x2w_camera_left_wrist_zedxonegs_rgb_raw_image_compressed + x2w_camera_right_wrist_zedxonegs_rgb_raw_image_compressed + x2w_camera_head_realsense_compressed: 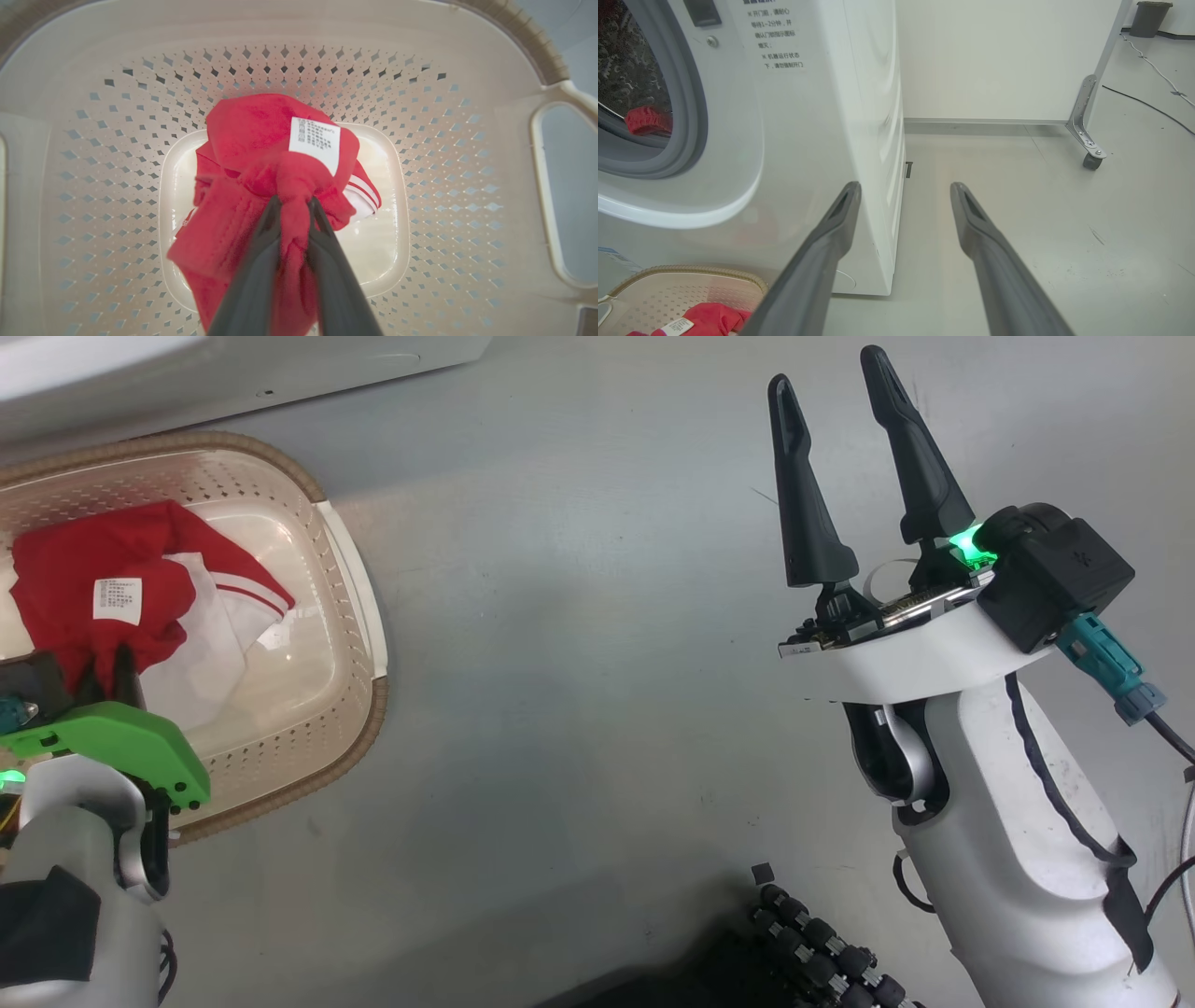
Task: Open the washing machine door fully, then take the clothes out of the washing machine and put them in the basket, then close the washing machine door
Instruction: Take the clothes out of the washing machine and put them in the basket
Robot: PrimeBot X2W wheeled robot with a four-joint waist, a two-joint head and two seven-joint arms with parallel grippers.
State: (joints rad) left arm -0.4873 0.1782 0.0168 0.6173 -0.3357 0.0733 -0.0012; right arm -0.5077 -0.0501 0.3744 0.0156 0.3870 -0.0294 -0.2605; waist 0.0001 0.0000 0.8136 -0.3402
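The clothes (pixel 252 135) are bright red soft fabric with white striped trim and a white printed tag (pixel 315 142). They are bunched at the middle of the left wrist view, over the glossy bottom of the basket (pixel 444 140), a cream tub with rows of small diamond holes, a brown woven rim and a cut-out handle at the right edge. The left gripper (pixel 294 203) rises from the bottom edge there, its 2 dark fingers pinching a twisted fold of the red cloth. In the head view the basket sits at the left of the frame on a smooth grey floor (pixel 579 663), just below the white washer (pixel 233 364) along the upper left. The right gripper (pixel 828 371) stands at the upper right of that view, well apart from the basket, its 2 fingers spread wide with nothing between them. In the right wrist view the washer takes the left half, with a grey rubber ring (pixel 693 107) around a steel drum (pixel 630 70), and 1 more red piece (pixel 647 120) lies at the drum's lip. Beyond are a white wall panel (pixel 994 60) on a caster (pixel 1091 161), a dark bin (pixel 1150 16) at the upper right and a thin cable (pixel 1148 105) on the floor. A black ribbed hose (pixel 822 952) lies at the head view's lower edge.
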